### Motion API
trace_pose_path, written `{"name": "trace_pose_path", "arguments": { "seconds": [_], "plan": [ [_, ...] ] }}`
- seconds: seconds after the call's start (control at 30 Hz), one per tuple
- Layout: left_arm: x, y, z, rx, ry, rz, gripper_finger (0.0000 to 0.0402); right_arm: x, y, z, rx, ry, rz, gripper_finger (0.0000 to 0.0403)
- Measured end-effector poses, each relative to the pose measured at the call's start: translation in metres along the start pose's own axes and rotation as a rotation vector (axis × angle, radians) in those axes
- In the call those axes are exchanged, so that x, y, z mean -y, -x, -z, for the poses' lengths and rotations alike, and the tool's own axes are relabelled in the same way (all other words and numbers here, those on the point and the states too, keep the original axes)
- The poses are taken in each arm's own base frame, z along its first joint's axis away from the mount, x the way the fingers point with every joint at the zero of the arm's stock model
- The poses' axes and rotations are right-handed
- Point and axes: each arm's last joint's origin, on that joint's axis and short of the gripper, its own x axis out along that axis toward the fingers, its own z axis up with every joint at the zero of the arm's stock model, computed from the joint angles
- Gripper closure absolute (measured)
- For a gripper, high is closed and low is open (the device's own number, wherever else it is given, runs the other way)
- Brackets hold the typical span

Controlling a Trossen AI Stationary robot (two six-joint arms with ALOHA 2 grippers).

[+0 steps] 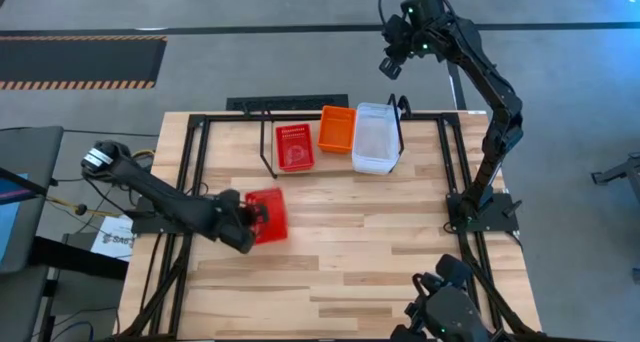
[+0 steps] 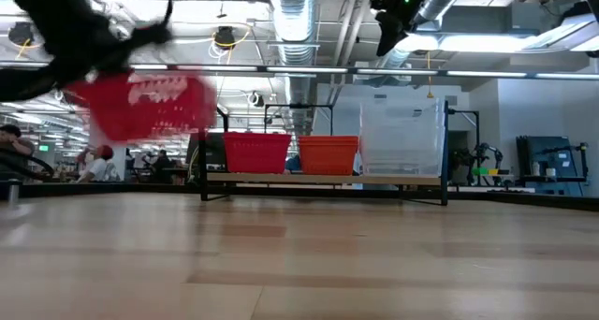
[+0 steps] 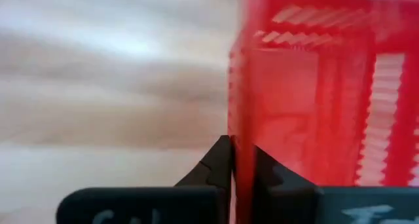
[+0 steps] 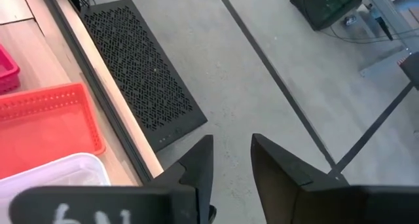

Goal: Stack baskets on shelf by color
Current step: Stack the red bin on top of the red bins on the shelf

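Pinched by its wall in left pincer (image 3: 237, 168): red plastic mesh basket (image 1: 267, 216), lifted off wooden table (image 1: 380, 242) for stacking on matching red basket (image 1: 294, 147) on black rod shelf (image 2: 323, 179). Right pincer (image 4: 230, 160) slightly spread, parked high beyond the table.

We count four baskets in all. Two are red: one (image 1: 294, 147) on the shelf (image 1: 268, 152), one (image 1: 268, 215) off the shelf, up above the tabletop (image 1: 380, 232). One is orange (image 1: 337, 129), one is clear (image 1: 376, 138); both sit on the shelf. That puts three baskets on the shelf in a row. One shelf. Two arms, each with one pincer: left (image 1: 252, 220), right (image 1: 392, 67). One tabletop.
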Motion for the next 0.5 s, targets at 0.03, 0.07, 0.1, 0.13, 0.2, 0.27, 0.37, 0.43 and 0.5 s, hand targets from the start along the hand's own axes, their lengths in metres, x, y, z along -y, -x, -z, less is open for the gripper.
{"name": "trace_pose_path", "arguments": {
  "seconds": [0.03,0.07,0.1,0.13,0.2,0.27,0.37,0.43,0.5],
  "plan": [
    [0.008,0.01,-0.004,0.03,-0.004,0.068,0.0401,0.0,0.0,0.0,0.0,-0.006,0.0,0.0285],
    [0.015,0.02,-0.008,0.069,-0.019,0.132,0.0401,0.0,0.0,0.0,-0.001,-0.014,-0.001,0.0286],
    [0.022,0.03,-0.013,0.113,-0.041,0.187,0.0401,0.0,0.0,0.0,-0.001,-0.023,-0.001,0.0287],
    [0.028,0.04,-0.02,0.171,-0.068,0.226,0.0401,0.0,0.0,0.0,-0.002,-0.029,-0.007,0.0288],
    [0.04,0.058,-0.035,0.293,-0.112,0.261,0.0401,-0.002,0.0,0.001,-0.003,-0.046,-0.03,0.029],
    [0.051,0.071,-0.053,0.408,-0.179,0.237,0.0401,-0.005,0.0,-0.001,0.004,-0.059,-0.047,0.0291],
    [0.07,0.081,-0.079,0.5,-0.27,0.147,0.0401,-0.014,0.001,-0.005,0.018,-0.05,-0.075,0.0291],
    [0.084,0.083,-0.095,0.541,-0.328,0.098,0.0401,-0.022,0.003,-0.009,0.027,-0.036,-0.093,0.0291],
    [0.097,0.082,-0.11,0.584,-0.384,0.046,0.0401,-0.032,0.004,-0.013,0.037,-0.019,-0.116,0.0291]
  ]
}}
